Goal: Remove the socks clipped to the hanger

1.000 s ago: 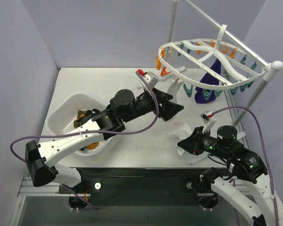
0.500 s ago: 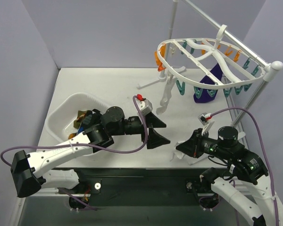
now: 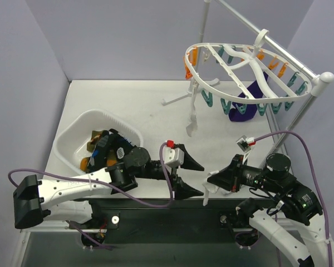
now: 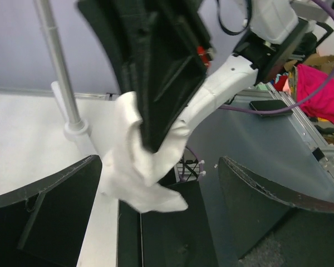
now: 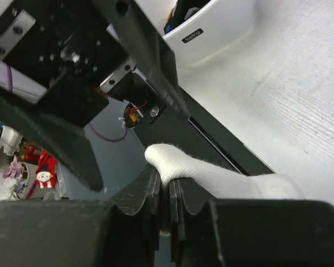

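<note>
The white oval hanger (image 3: 246, 65) with teal and orange clips hangs from a rail at the back right. A white sock (image 3: 192, 118) dangles from its left side and a dark purple sock (image 3: 244, 107) from its middle. My right gripper (image 3: 214, 179) is shut on another white sock (image 3: 207, 193) near the table's front edge. In the right wrist view the sock (image 5: 217, 177) is pinched between the shut jaws (image 5: 170, 192). My left gripper (image 3: 190, 178) is open and empty just left of it. In the left wrist view its gripper (image 4: 161, 222) faces that held sock (image 4: 139, 167).
A white tub (image 3: 78, 133) at the left holds several dark and orange socks; its wall also shows in the right wrist view (image 5: 211, 33). The white rack pole (image 3: 298, 114) stands at the right, and its foot (image 3: 175, 100) lies on the table at the back.
My left arm has pulled back from under the hanger toward the table's front edge, jaws still open. The hanger has swung and settled. My right gripper has kept hold of the white sock.
</note>
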`<act>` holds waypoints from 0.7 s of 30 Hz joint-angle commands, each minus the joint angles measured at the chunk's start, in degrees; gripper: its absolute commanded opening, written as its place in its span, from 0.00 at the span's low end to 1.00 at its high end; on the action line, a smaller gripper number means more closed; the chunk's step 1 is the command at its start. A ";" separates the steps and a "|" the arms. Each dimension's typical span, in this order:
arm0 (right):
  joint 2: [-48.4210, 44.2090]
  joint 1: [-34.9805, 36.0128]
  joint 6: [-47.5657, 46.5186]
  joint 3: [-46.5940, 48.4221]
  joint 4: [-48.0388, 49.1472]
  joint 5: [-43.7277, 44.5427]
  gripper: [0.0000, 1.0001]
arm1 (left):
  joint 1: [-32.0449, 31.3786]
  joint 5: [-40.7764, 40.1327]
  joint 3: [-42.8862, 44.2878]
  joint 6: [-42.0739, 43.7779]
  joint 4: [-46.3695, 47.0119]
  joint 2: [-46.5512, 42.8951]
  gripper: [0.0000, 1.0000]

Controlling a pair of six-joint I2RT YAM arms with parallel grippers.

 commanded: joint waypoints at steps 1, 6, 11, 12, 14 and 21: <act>-0.16 0.42 1.04 1.30 3.77 -3.13 0.00 | -4.10 -3.47 -0.33 5.82 8.19 2.51 0.98; -0.86 0.42 1.83 1.21 4.82 -4.10 0.00 | -4.72 -6.72 2.91 5.11 7.33 7.34 0.98; -1.21 0.51 2.71 1.21 5.70 -4.72 0.00 | -4.72 -12.43 6.43 5.11 4.25 11.13 0.97; -1.30 0.51 2.80 1.12 6.22 -4.98 0.00 | -4.80 -12.52 7.05 5.03 4.42 11.30 0.98; -1.30 0.51 2.89 1.03 6.40 -5.16 0.00 | -4.81 -13.31 7.58 4.59 4.43 11.92 0.97; -1.13 0.51 2.80 0.94 6.32 -4.19 0.06 | -4.28 -13.93 7.50 4.67 2.23 10.96 0.35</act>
